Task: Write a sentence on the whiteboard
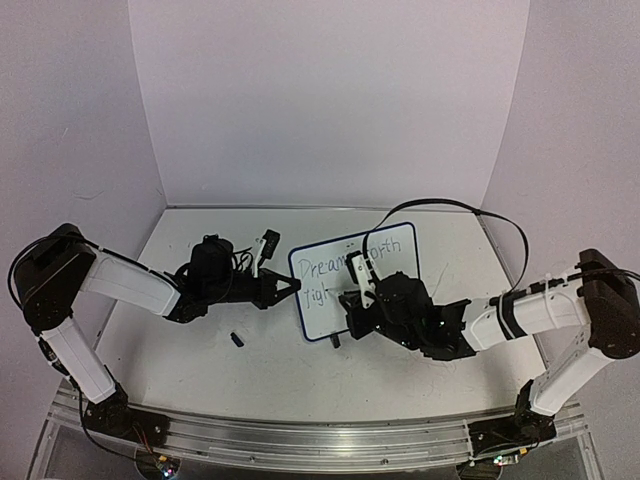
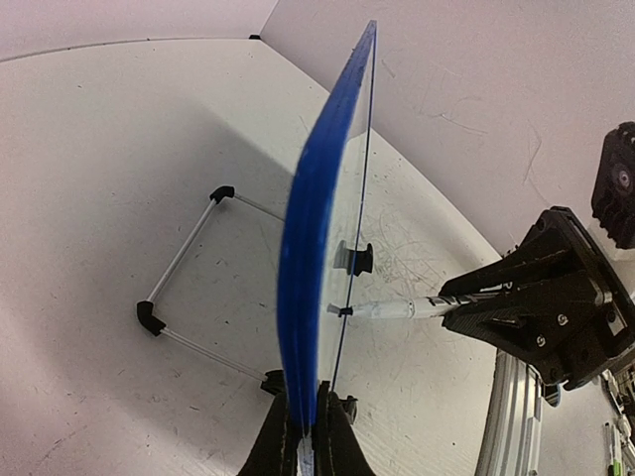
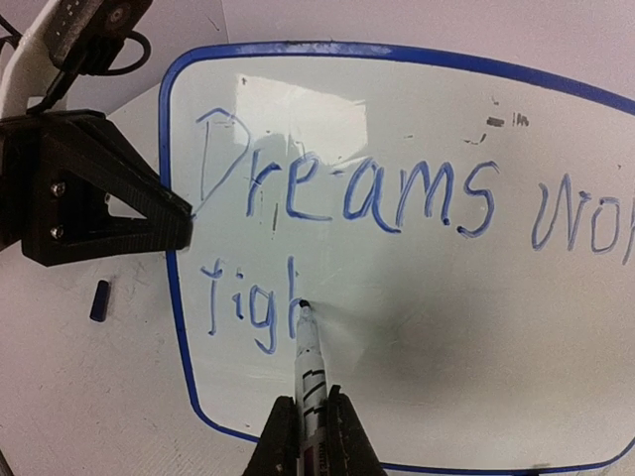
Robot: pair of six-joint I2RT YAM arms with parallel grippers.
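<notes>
Whiteboard point(image 3: 446, 327) stands near upright mid-table, propped on a wire stand point(image 2: 184, 268) at its back, face toward the R arm. L gripper point(image 2: 310, 431) is clamped tight on the blue rim at the board's left edge, jaws nearly together w/ only the thin panel btwn them. R gripper point(image 3: 310, 436) is closed on a marker point(image 3: 310, 367), gripping the barrel well back from the tip. The tip touches the board just after "figh".

The sentence point(image 3: 347, 193) so far: "Dreams wor…" on line one (the rest runs out of the wrist view) and "figh" on line two, so it's partway done by my reading.

Handling, as I judge it:
- board is thin, light and stiff, prob. tips or skates back under pen pressure w/o that rim clamp
- take it by the rim only; the face is slick and wet ink would smear
- marker is slim and smooth, could twist in the jaws if pushed hard, so light pressure

Small dark cap point(image 3: 99, 300) lies on the table point(image 1: 200, 380) left of the board, apart from both grippers
</notes>
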